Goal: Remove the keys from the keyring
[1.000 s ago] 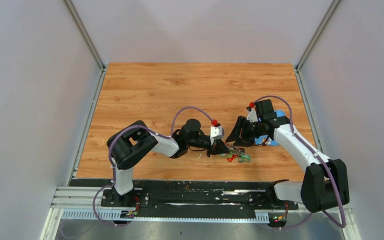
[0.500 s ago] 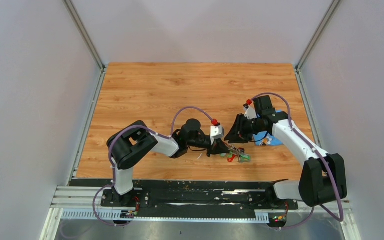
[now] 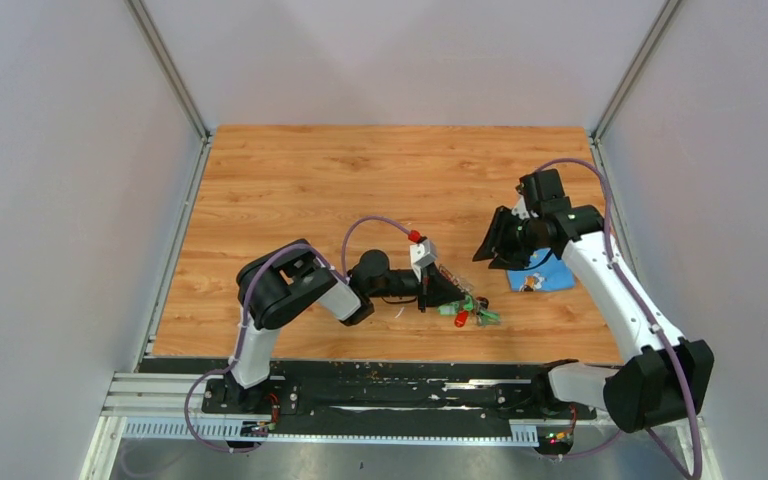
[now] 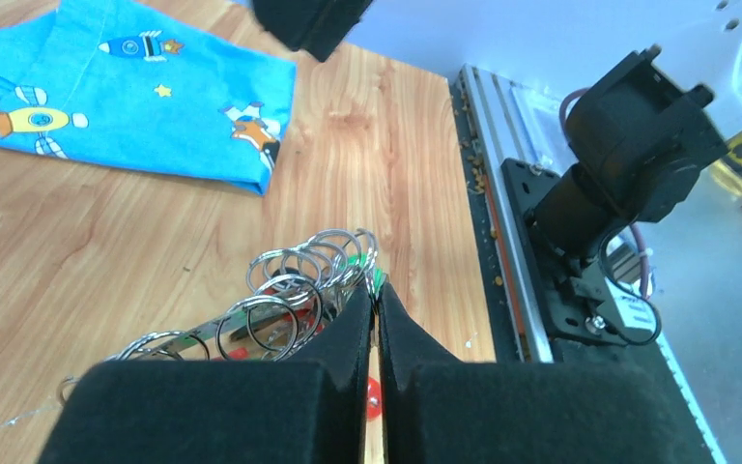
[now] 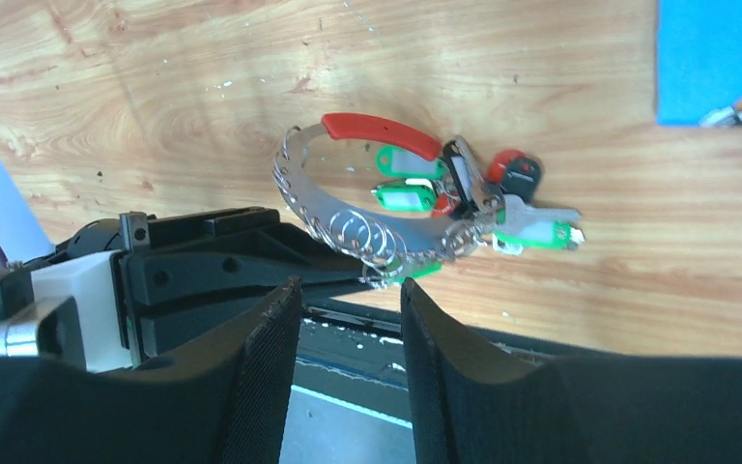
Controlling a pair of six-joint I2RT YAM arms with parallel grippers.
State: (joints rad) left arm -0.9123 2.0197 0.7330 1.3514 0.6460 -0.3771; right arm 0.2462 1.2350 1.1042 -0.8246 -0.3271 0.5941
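Looking down from the top view, the bunch is only a red-and-green tangle near the front edge of the wooden table [image 3: 360,180]. The spot where the left gripper [image 3: 452,297] meets it hides under that gripper's own black body. Its pads [image 4: 251,406] fill half the left wrist view, pressed together with a hairline slit between them, and a sliver of green shows at the slit. In the right wrist view the keyring [image 5: 340,218] reads as a silvery curved band studded with small wire loops and capped by a red curved piece [image 5: 377,129]. Its middle runs into the left gripper's tips, which are clamped on it. The arch stands off the wood. The keys [image 5: 483,208], green- and red-headed, lie heaped at the band's other end, overlapping too much to count. The right gripper [image 3: 490,248] hangs above the table, apart from the bunch, its fingers parted around nothing. A blue cloth [image 3: 550,277] lies near it. A small dark thing [image 5: 739,114] at the cloth's edge is cut off and too small to name.
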